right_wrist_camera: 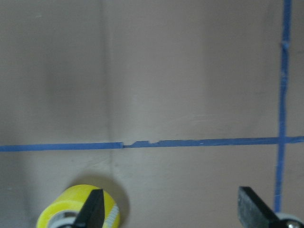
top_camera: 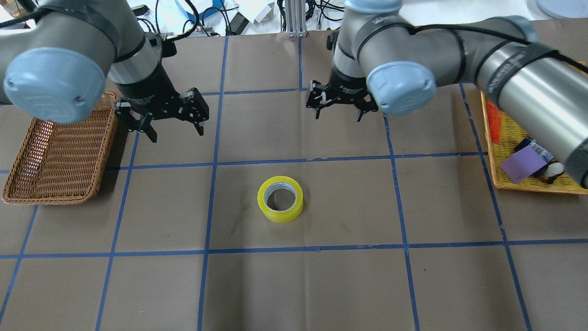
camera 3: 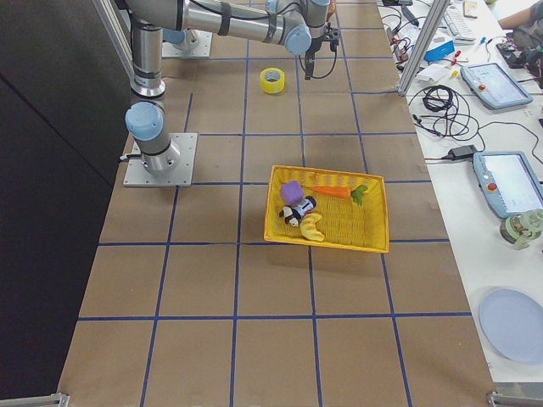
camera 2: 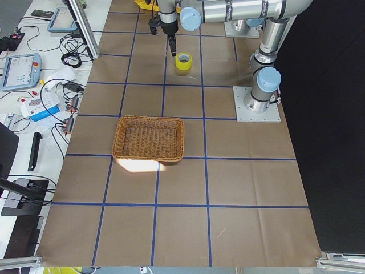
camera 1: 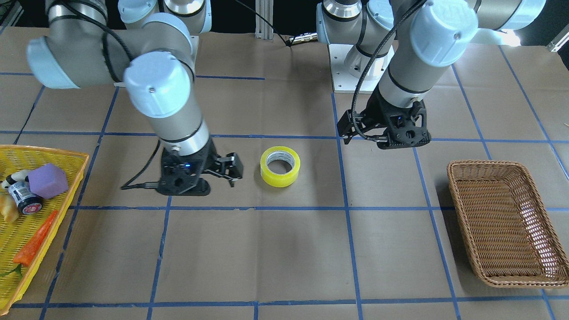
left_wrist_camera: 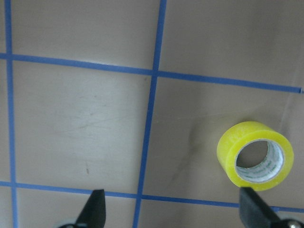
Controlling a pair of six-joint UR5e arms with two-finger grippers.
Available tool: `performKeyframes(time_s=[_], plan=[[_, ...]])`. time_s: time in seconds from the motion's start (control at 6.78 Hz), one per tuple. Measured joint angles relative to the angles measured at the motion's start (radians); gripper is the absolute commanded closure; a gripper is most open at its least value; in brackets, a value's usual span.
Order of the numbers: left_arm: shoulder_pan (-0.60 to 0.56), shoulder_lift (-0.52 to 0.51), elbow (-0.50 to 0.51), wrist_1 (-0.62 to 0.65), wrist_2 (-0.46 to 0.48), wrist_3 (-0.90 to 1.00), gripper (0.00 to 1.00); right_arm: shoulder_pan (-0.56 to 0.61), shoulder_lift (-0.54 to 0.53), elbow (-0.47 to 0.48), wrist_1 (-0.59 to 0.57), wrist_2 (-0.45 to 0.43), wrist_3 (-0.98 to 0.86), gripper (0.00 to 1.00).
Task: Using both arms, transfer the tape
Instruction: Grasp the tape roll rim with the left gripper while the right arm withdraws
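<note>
One tape (top_camera: pixel 280 199) lies flat on the desk (top_camera: pixel 321 285). My left claw (top_camera: pixel 176 133) and right claw (top_camera: pixel 337 115), two in all, hang wide open, gripping nothing, clear of it.

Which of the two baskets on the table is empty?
The brown wicker basket: its inside is bare. The yellow basket holds a carrot, a purple block and a small jar.
</note>
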Motion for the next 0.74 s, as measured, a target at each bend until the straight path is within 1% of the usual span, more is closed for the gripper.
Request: performKeyframes(time_s=[0.15,0.3,0.44,0.59,0.74], plan=[[-0.041,-0.022,-0.091,0.124,-0.021,-0.049,0.0,-0.069,-0.054,-0.004,0.034,-0.047,-0.097,0.0],[-0.1,-0.051,-0.204,0.3,-0.026,-0.092,0.0,-0.117,-0.108,0.001,0.074,-0.067,-0.155,0.0],[-0.145,-0.089,-0.308,0.48,-0.026,-0.146,0.0,-0.14,-0.151,0.012,0.097,-0.072,-0.183,0.0],[-0.172,-0.128,-0.381,0.615,-0.027,-0.191,0.0,-0.148,-0.172,0.026,0.106,-0.072,-0.194,0.0],[-0.19,-0.158,-0.419,0.688,-0.031,-0.213,0.0,-0.152,-0.18,0.04,0.109,-0.071,-0.198,0.0]])
